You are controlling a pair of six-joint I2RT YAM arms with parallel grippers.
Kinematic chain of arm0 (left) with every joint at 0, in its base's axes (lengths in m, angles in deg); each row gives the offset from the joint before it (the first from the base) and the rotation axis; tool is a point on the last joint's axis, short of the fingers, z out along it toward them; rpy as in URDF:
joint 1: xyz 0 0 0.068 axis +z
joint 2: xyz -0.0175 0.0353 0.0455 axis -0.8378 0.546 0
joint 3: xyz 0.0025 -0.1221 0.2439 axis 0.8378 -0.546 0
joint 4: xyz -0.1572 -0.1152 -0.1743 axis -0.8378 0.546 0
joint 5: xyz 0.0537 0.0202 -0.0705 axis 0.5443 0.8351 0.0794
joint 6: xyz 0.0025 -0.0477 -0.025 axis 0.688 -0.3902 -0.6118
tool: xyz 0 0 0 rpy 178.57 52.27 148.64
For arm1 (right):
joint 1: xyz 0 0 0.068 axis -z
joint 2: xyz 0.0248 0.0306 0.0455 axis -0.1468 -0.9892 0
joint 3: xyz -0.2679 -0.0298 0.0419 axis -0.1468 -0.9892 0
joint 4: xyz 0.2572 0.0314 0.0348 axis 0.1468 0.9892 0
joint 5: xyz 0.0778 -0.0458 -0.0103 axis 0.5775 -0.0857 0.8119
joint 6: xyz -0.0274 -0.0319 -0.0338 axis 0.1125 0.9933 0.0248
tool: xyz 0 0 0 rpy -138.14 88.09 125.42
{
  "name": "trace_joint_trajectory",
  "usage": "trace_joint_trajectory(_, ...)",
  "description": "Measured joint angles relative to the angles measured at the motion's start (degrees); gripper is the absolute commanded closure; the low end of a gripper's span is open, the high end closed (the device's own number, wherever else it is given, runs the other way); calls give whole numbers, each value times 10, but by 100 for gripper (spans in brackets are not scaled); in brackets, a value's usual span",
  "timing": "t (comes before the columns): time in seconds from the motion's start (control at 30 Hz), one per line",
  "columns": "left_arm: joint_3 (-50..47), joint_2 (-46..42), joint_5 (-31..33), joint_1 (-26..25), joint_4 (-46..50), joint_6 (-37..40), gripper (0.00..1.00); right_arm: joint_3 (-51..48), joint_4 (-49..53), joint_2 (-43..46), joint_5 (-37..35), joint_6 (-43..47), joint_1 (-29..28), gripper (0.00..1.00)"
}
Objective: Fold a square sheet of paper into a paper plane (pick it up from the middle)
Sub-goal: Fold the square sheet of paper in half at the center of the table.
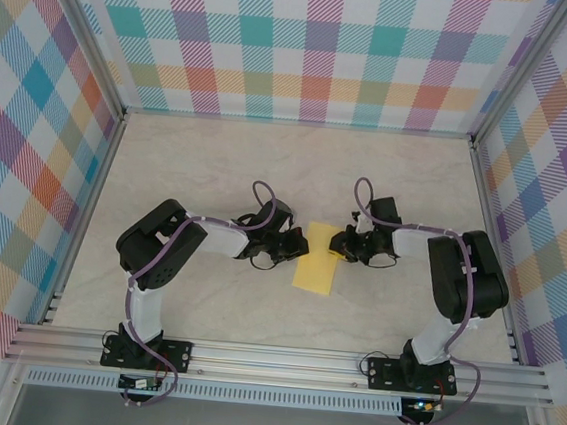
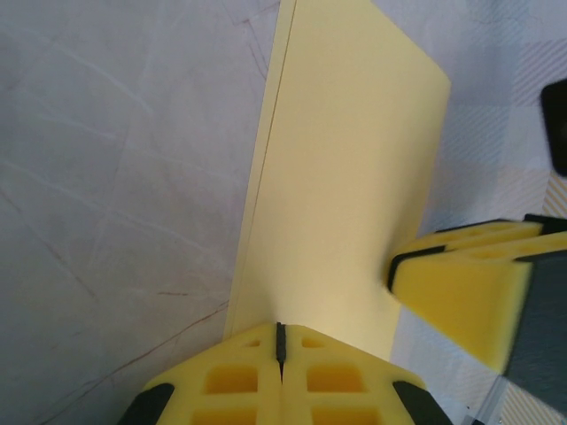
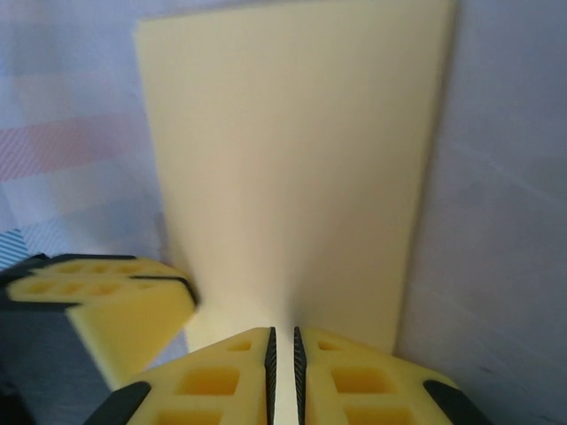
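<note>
Left gripper (image 1: 288,248) and right gripper (image 1: 341,245) face each other at the middle of the table (image 1: 218,166) in the top view. The square sheet of paper (image 1: 316,274), folded to a narrow yellow rectangle, sits between them. Its far part is level with the fingertips and its near end reaches toward the bases. How the jaws stand is too small to tell here.

From the left wrist, the left gripper (image 2: 281,329) has its foam fingers pressed together on the sheet's (image 2: 345,159) edge. A second layer shows along the sheet's left side, a detail the top view lacks. The right gripper (image 2: 399,266) touches the paper's right edge.

From the right wrist, the right gripper (image 3: 283,332) is closed to a thin slit with the paper (image 3: 292,159) running into it. The left gripper (image 3: 182,292) sits at the sheet's left edge.
</note>
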Motion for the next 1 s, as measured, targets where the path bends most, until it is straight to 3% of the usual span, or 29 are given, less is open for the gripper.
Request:
trace_joint_trajectory(0.23,0,0,0,0,0,0,100,7,11,0,3,15,3,84)
trace_joint_trajectory(0.53,0,0,0,0,0,0,100,106,47,-4,20,26,45,84)
trace_joint_trajectory(1.0,0,0,-1,0,0,0,100,148,51,-109,27,26,64,84)
